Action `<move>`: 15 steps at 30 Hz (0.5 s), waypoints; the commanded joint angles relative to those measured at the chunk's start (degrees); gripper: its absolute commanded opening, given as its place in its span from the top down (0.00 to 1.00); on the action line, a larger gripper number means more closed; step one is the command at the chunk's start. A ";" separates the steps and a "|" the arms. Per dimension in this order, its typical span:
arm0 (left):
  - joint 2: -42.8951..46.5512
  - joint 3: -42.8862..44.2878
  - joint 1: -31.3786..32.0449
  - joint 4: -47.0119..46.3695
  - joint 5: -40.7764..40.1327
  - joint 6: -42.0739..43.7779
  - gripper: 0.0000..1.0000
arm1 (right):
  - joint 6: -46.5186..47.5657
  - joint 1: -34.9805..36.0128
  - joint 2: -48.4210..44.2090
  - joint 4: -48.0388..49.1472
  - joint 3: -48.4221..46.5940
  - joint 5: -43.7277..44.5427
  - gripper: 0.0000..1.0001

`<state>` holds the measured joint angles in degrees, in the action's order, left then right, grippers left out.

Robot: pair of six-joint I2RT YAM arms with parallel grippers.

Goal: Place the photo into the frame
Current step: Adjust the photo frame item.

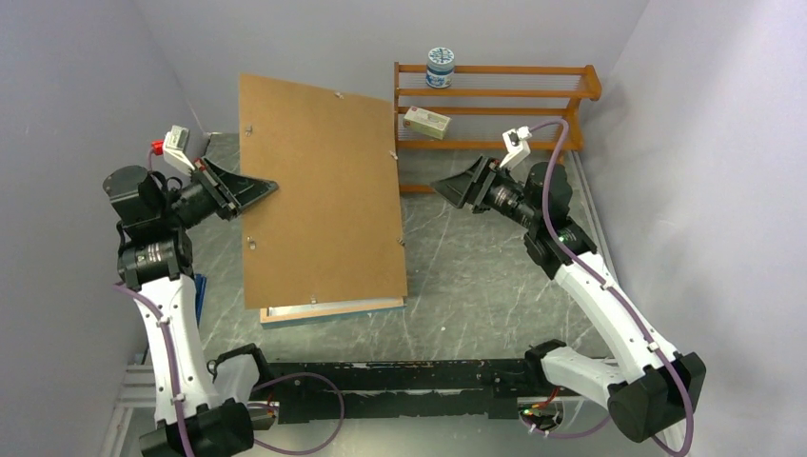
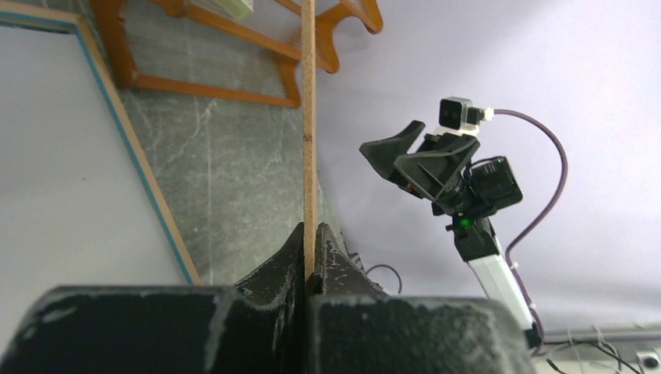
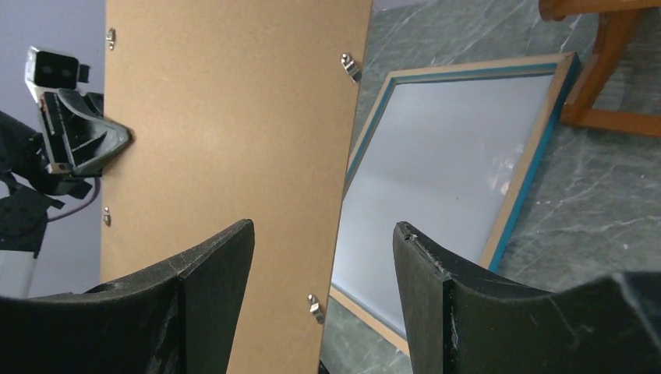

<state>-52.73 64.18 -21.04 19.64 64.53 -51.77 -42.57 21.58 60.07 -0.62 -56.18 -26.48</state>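
Observation:
The frame [image 1: 333, 311] lies flat on the table with its wood-coloured back rim [image 3: 530, 179] up and a blue inner edge showing. A plain pale sheet [image 3: 436, 171] fills its opening. I cannot tell whether that is the photo's white back; no printed picture shows. My left gripper [image 1: 271, 188] is shut on the left edge of the brown backing board [image 1: 324, 200], which stands tilted up over the frame. In the left wrist view the board [image 2: 309, 117] runs edge-on between the closed fingers [image 2: 313, 234]. My right gripper [image 3: 323, 227] is open and empty, just off the board's right edge [image 3: 226, 117].
An orange-brown shelf rack [image 1: 495, 95] stands at the back right, with a round tin [image 1: 440, 67] on top and a small box [image 1: 426, 121] on a lower shelf. Grey walls close in on both sides. A blue object [image 1: 200, 295] lies by the left arm.

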 commanded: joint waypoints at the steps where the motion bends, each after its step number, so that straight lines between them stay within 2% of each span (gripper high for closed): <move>1: 1.54 4.73 -0.45 7.01 -5.39 4.20 0.98 | 1.71 1.66 0.23 2.63 -2.49 -2.18 0.31; 4: 1.19 3.66 -0.50 6.25 -7.92 2.32 0.97 | 3.33 6.13 2.13 2.55 -4.26 -2.66 0.35; 7: 1.08 1.06 -0.63 2.30 -8.95 -1.03 0.97 | 6.23 13.71 3.91 2.50 -6.00 -1.36 0.38; 10: 0.02 -0.83 -0.84 -1.12 -9.48 -3.35 0.97 | 7.99 21.50 6.10 5.21 -7.15 -4.35 0.45; 15: -2.77 -4.81 -1.24 -10.54 -7.50 -8.64 0.97 | 11.90 30.35 9.91 5.76 -10.13 -9.55 0.56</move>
<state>-54.15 60.90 -21.71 20.40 55.55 -54.06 -35.42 47.29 68.51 1.34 -62.13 -31.27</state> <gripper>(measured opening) 0.050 0.468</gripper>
